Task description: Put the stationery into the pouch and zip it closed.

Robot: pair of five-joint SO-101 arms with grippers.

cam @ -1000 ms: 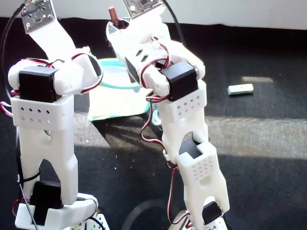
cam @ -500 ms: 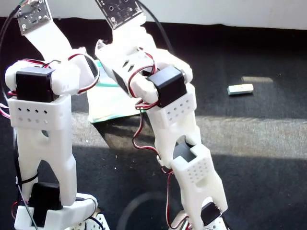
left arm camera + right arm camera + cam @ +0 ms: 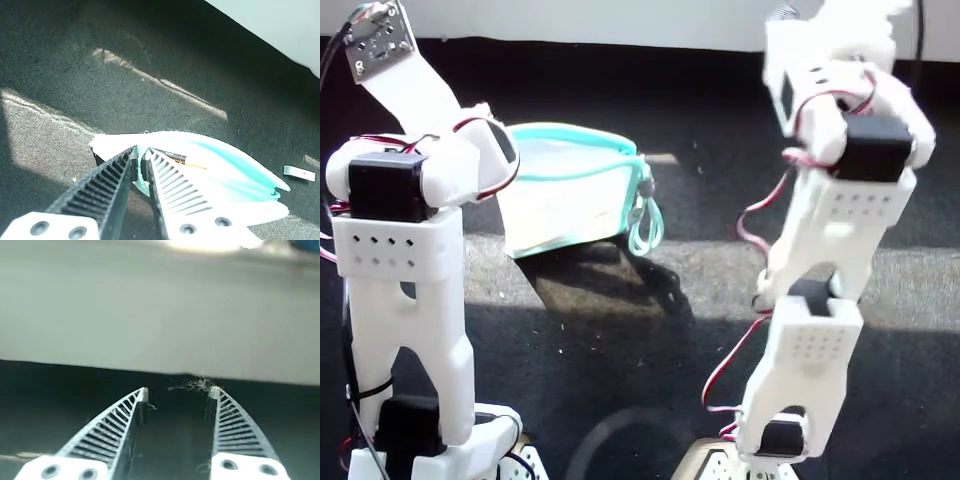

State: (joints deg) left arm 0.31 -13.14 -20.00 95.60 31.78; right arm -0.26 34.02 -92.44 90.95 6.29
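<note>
The white pouch (image 3: 575, 195) with teal trim and a teal cord lies on the dark mat, its mouth open. My left gripper (image 3: 139, 156) is shut on the pouch's rim (image 3: 125, 140) at one end. Inside the pouch (image 3: 225, 175) lies a pencil (image 3: 182, 160). A small white eraser (image 3: 299, 173) rests on the mat beyond the pouch's other end. My right gripper (image 3: 178, 395) is open with nothing between its fingers, held high and facing the pale wall. The right arm (image 3: 840, 170) stands to the right of the pouch, well apart from it.
A dark mat (image 3: 620, 350) covers the table, with a sunlit band across it. A pale wall (image 3: 620, 20) runs along the back edge. The left arm (image 3: 400, 230) stands upright at the near left.
The right arm has swung from above the pouch over to the right and up. The pouch is now uncovered in the high view, and the eraser there is hidden behind the arm.
</note>
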